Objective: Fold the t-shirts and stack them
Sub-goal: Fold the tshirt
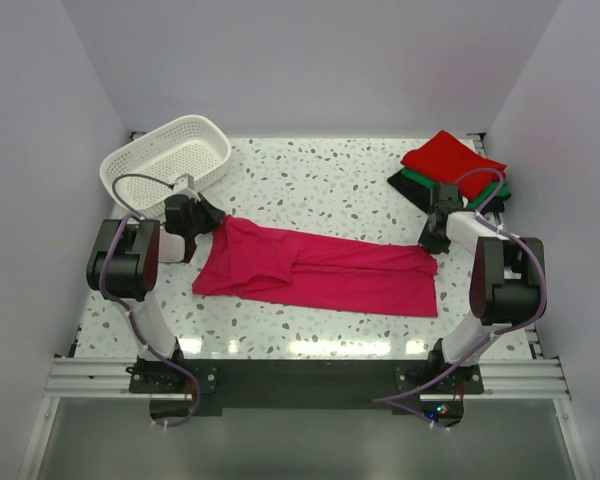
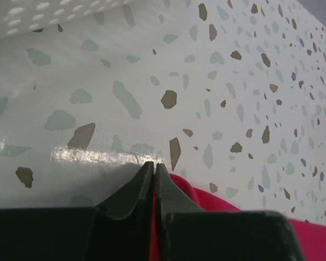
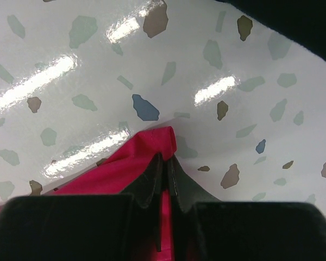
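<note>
Top external has the pink shirt (image 1: 320, 268) spread across the table (image 1: 310, 180), my left pincer (image 2: 154, 167) and right pincer (image 3: 164, 159) each clamped on a far corner, so mid-fold I reckon, next up letting go with the left while the right keeps hold.

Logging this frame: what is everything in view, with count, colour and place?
pink t-shirt: one, magenta-pink, spread lengthwise across the middle of the table
red t-shirt: one, red, folded, top of the stack at the far right
green t-shirt: one, green, folded, under the red one
black t-shirt: one, black, folded, bottom of the stack
basket: one, white plastic lattice, far left corner
table: one, white with coloured speckles, under everything
left gripper: one, black, shut on the pink t-shirt's left end
right gripper: one, black, shut on the pink t-shirt's right corner
</note>
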